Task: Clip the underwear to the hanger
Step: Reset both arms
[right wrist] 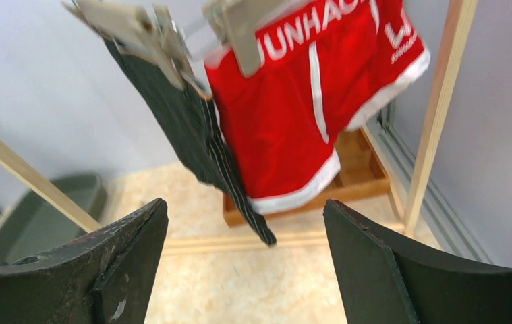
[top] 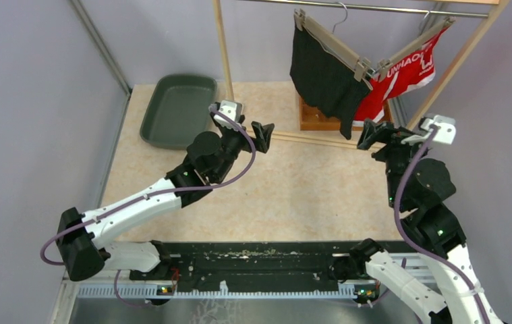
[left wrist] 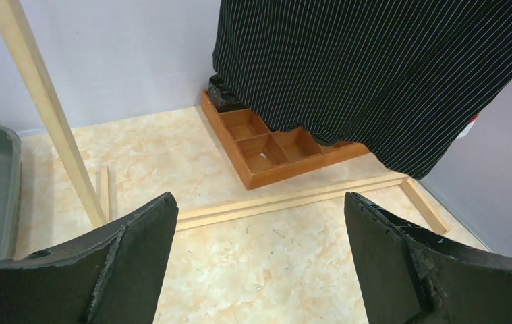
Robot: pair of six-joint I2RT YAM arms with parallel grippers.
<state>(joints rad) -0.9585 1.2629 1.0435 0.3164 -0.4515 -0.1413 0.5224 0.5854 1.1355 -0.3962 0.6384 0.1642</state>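
Black pinstriped underwear (top: 324,74) hangs clipped to a beige clip hanger (top: 330,42) on the metal rail; it also shows in the left wrist view (left wrist: 374,74) and the right wrist view (right wrist: 192,128). Red underwear with white trim (top: 401,77) hangs clipped to a second hanger (top: 415,46) beside it, and shows in the right wrist view (right wrist: 293,115). My left gripper (top: 262,136) is open and empty, left of the black pair. My right gripper (top: 373,133) is open and empty, just below the garments.
A wooden rack frame (top: 222,50) stands on the table with its base rail (top: 307,139) between the grippers. A wooden divided tray (left wrist: 273,145) sits under the clothes. A dark green bin (top: 177,111) lies at the back left.
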